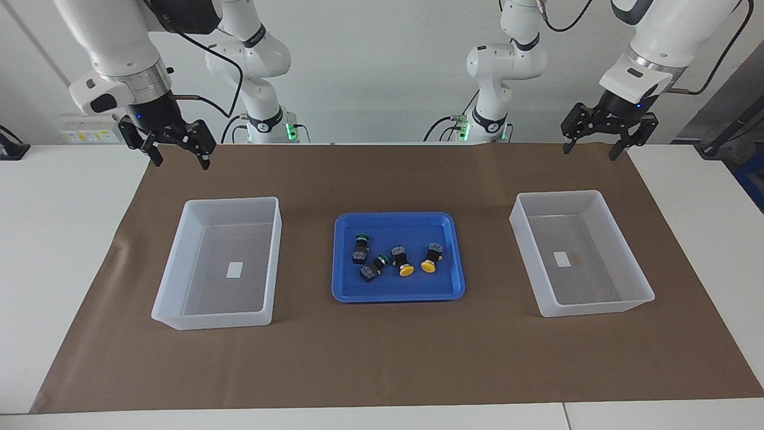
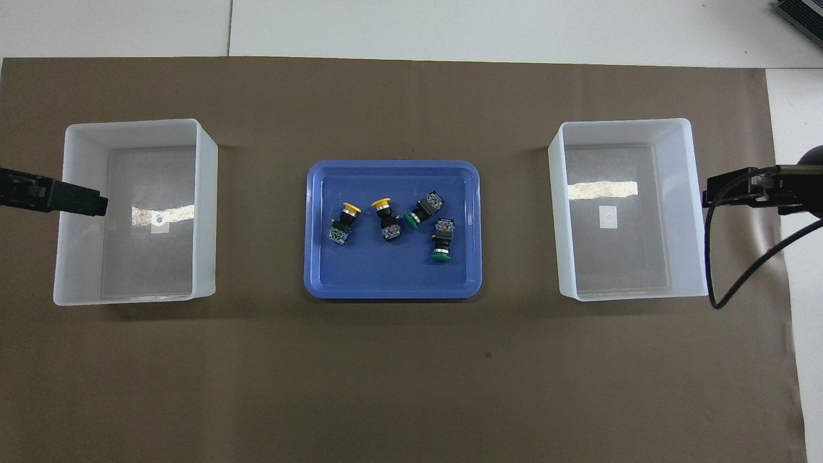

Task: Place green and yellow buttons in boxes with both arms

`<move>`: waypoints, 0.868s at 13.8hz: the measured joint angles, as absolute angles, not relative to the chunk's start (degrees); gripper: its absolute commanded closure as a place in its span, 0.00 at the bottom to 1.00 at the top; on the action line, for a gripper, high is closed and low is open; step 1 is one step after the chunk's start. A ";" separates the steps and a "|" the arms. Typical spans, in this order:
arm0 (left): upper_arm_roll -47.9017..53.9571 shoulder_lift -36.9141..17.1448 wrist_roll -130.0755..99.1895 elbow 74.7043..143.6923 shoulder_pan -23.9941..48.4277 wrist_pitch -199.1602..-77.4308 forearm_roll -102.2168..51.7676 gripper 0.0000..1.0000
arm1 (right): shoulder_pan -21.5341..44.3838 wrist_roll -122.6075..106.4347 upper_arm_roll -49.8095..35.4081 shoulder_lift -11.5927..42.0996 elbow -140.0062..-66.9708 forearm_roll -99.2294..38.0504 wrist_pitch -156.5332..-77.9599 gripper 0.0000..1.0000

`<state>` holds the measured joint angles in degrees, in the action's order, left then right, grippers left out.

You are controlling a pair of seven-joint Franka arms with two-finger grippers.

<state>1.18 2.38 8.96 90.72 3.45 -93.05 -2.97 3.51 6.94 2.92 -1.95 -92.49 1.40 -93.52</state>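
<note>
Two green buttons (image 1: 360,248) (image 1: 375,267) and two yellow buttons (image 1: 403,263) (image 1: 430,258) lie on their sides in the blue tray (image 1: 394,216). From overhead the yellow ones (image 2: 341,225) (image 2: 386,220) lie toward the left arm's end and the green ones (image 2: 421,212) (image 2: 441,241) toward the right arm's end. One box (image 1: 561,196) (image 2: 135,123) stands at the left arm's end, the other (image 1: 230,202) (image 2: 624,123) at the right arm's end; each holds only a label. My left gripper (image 1: 591,148) (image 2: 90,200) is open, high over its box's outer wall. My right gripper (image 1: 181,159) (image 2: 714,191) is open, high beside its box.
A brown mat (image 1: 382,358) covers the white table. The blue tray (image 2: 392,165) sits at its middle between the boxes. A black cable (image 2: 710,257) hangs from the right arm beside that arm's box. The arms' bases (image 1: 262,125) stand at the robots' edge.
</note>
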 measured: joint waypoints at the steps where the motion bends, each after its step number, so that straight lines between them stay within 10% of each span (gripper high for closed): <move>1: 1.23 2.55 8.95 91.82 4.03 -94.90 -2.97 0.00 | 3.51 6.94 2.92 -1.95 -92.49 1.40 -93.52 0.00; 12: 1.59 2.20 6.62 110.22 15.75 -117.70 -2.97 0.00 | 3.51 6.94 2.92 -1.95 -92.49 1.40 -93.52 0.00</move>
